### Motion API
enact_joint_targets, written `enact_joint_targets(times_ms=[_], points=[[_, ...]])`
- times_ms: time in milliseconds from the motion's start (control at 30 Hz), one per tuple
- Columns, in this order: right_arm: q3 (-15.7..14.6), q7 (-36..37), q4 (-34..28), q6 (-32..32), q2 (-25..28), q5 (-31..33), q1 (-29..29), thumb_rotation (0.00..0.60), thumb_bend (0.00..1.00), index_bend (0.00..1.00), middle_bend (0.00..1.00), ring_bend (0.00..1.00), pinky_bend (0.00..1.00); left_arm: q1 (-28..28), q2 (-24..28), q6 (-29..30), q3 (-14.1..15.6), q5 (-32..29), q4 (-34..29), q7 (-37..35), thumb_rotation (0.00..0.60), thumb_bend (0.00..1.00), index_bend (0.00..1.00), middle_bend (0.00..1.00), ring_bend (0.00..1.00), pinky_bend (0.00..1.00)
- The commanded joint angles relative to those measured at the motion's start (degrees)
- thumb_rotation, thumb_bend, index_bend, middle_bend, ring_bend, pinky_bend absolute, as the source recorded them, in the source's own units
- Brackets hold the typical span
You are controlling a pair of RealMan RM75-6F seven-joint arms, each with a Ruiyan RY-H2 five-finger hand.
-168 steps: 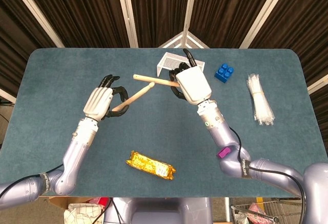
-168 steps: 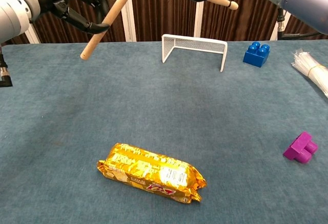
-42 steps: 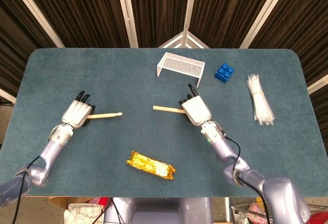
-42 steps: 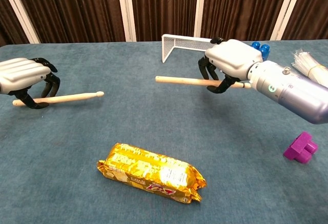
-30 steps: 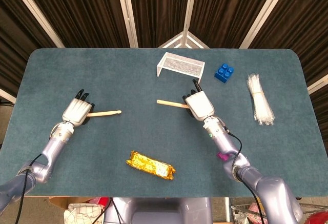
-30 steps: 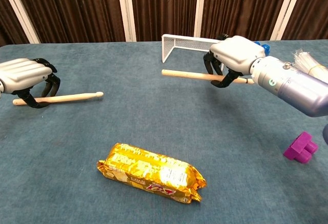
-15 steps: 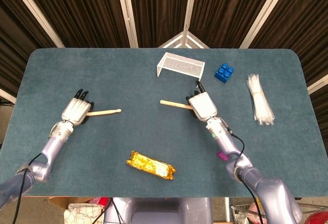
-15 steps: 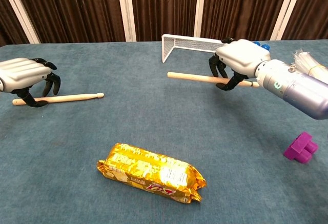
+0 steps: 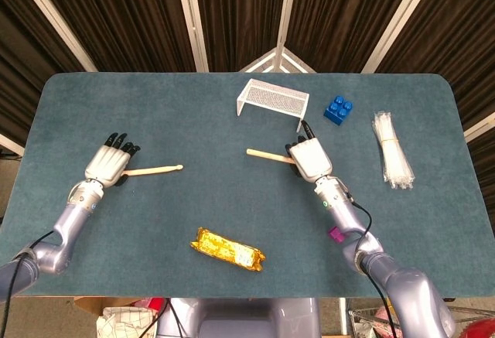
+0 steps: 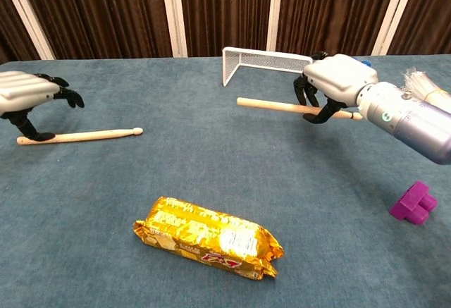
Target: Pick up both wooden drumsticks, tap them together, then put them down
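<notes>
One wooden drumstick (image 9: 151, 171) (image 10: 84, 136) lies flat on the blue table, tip pointing right. My left hand (image 9: 108, 162) (image 10: 28, 93) hovers over its butt end with the fingers lifted and spread, and only the thumb reaches down beside the stick. The other drumstick (image 9: 267, 155) (image 10: 271, 105) is level just above the table in front of the wire goal. My right hand (image 9: 309, 158) (image 10: 335, 82) grips it near its right end with the fingers curled around it.
A gold snack packet (image 9: 228, 249) (image 10: 208, 237) lies near the front centre. A white wire goal (image 9: 272, 97) (image 10: 266, 61) and a blue brick (image 9: 338, 110) stand at the back. At the right are a purple block (image 10: 414, 203) and a bundle of clear plastic strips (image 9: 390, 151).
My left hand's fingers have opened and lifted off its drumstick, which stays on the table. My right hand has come down close to the table, still carrying its stick.
</notes>
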Motion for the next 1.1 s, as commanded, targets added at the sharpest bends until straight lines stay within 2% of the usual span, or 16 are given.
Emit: enact_joint_targets(times_ms=[33, 300, 667, 833, 1100], points=[[-1.5, -0.7, 2.7, 0.4, -0.5, -1.6, 0.1, 0.6, 0.59, 0.81, 0.65, 0.4, 0.01, 1.0, 5.6, 1.9, -2.4, -2.1, -7.7, -0.6, 0.6, 0.45, 0.18, 0.16, 0.0, 0.0], [-4.5, 2.5, 8.1, 2.1, -1.0, -5.0, 0.2, 0.6, 0.59, 0.81, 0.65, 0.4, 0.02, 3.1, 13.9, 5.2, -3.8, -3.1, -17.0, -1.9, 0.6, 0.44, 0.18, 0.15, 0.0, 0.0], [-6.4, 6.2, 10.8, 2.3, -0.9, -6.6, -0.6, 0.6, 0.59, 0.81, 0.65, 0.4, 0.02, 5.0, 18.5, 6.7, -3.5, -3.3, -20.7, -3.4, 0.6, 0.44, 0.17, 0.15, 0.0, 0.0], [-6.7, 5.5, 10.4, 1.1, -0.9, -6.8, -0.5, 0.6, 0.59, 0.71, 0.63, 0.4, 0.02, 5.0, 18.4, 6.5, -3.0, -3.2, -20.6, -3.2, 0.6, 0.44, 0.17, 0.15, 0.0, 0.0], [-5.3, 1.7, 7.6, -1.5, -0.6, -5.1, -0.2, 0.6, 0.59, 0.57, 0.54, 0.36, 0.02, 4.8, 17.9, 6.0, -2.5, -3.1, -19.6, -3.1, 0.6, 0.44, 0.17, 0.15, 0.0, 0.0]])
